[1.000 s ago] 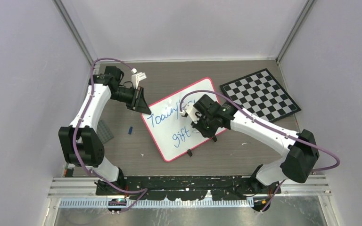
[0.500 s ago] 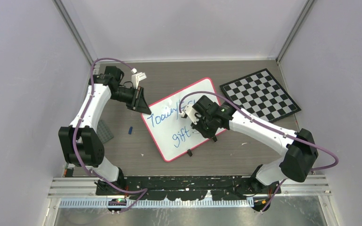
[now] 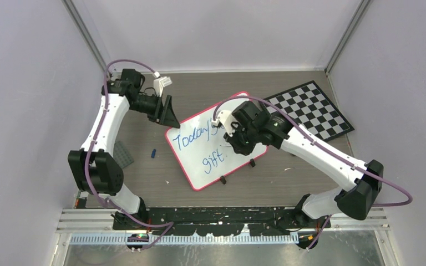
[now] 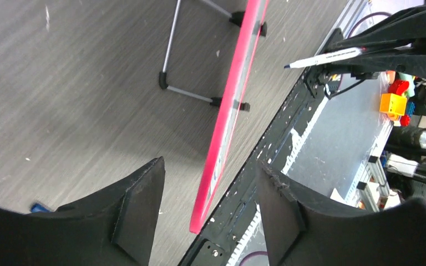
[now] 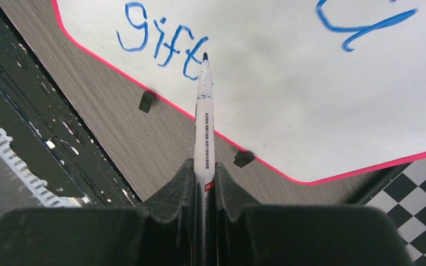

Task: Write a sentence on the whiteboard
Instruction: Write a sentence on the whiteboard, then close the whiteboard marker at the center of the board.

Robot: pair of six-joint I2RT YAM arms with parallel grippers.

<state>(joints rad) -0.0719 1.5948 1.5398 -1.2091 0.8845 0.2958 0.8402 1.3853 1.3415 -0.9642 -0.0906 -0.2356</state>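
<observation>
The large white whiteboard (image 3: 213, 144) with rounded corners and a thin pink-red frame stands tilted on the grey wood-grain table (image 3: 144, 183) at the centre of the top view, propped on two small black clip feet (image 3: 222, 179). It carries blue handwriting in two lines, the lower one reading "gift". The left claw (image 3: 166, 113) sits at the board's upper left corner. In the left wrist view its two black fingers (image 4: 138, 210) are spread wide, with the board's pink edge (image 4: 230, 111) running between them and touching neither. The right claw (image 3: 234, 136) hovers over the board's right half, clamped tight around a slim white marker pen (image 5: 204, 111) with a dark tip. In the right wrist view the tip lines up just beside the final "t" of "gift", while the left wrist view shows a gap between the tip and the board face. A black-and-white checkerboard (image 3: 310, 113) lies flat at the upper right, just beside the whiteboard. A small blue object (image 3: 153, 153) rests on the table left of the board.
</observation>
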